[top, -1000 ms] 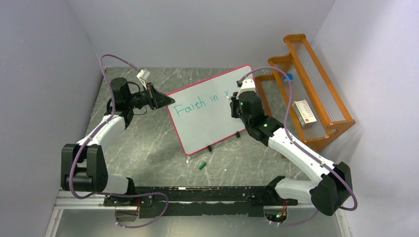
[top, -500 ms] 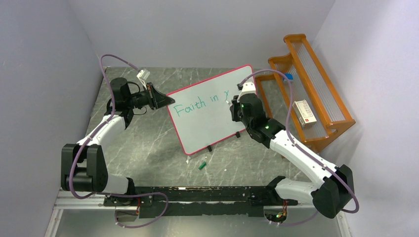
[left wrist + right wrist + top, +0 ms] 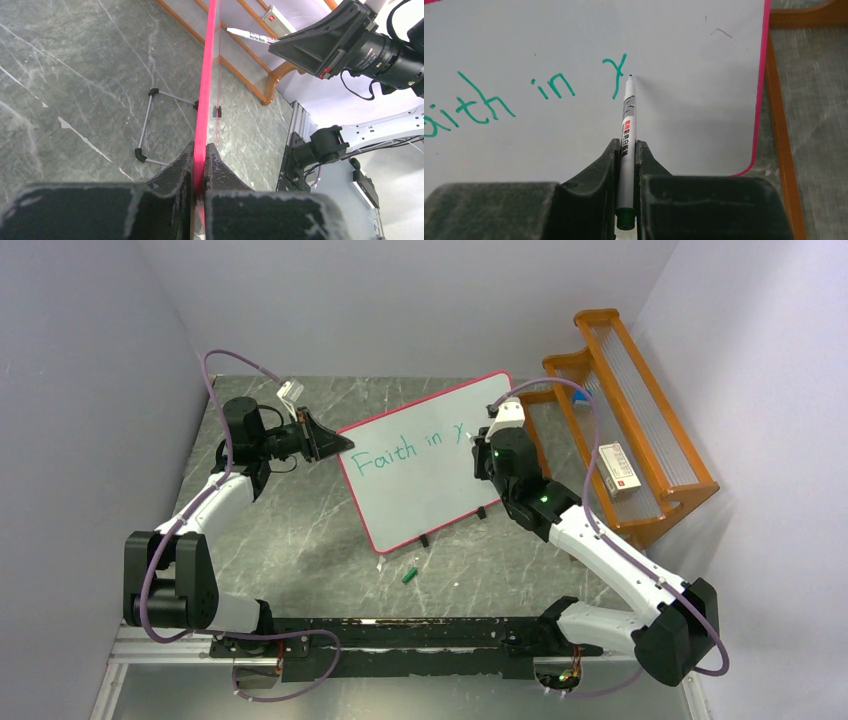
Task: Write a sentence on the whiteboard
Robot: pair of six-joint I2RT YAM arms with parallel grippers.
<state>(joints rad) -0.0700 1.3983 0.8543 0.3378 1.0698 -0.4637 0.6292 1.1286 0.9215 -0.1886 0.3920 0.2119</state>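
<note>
Shifted rightward along the propped whiteboard [image 3: 430, 495], the outstretched right gripper [image 3: 626, 147] is clamped on a marker [image 3: 628, 115], tip just past the sentence [image 3: 616, 82]; the board's edge is pinched by the left gripper [image 3: 199, 155].

The left arm [image 3: 215, 502] rises from the table's near edge, elbow bent. The left end effector [image 3: 199, 152] is pinched tight on the whiteboard [image 3: 206, 75] edge. The right arm [image 3: 600, 545] stretches toward the far edge, and the right end effector [image 3: 626, 146] is clamped on a marker [image 3: 628, 120].
</note>
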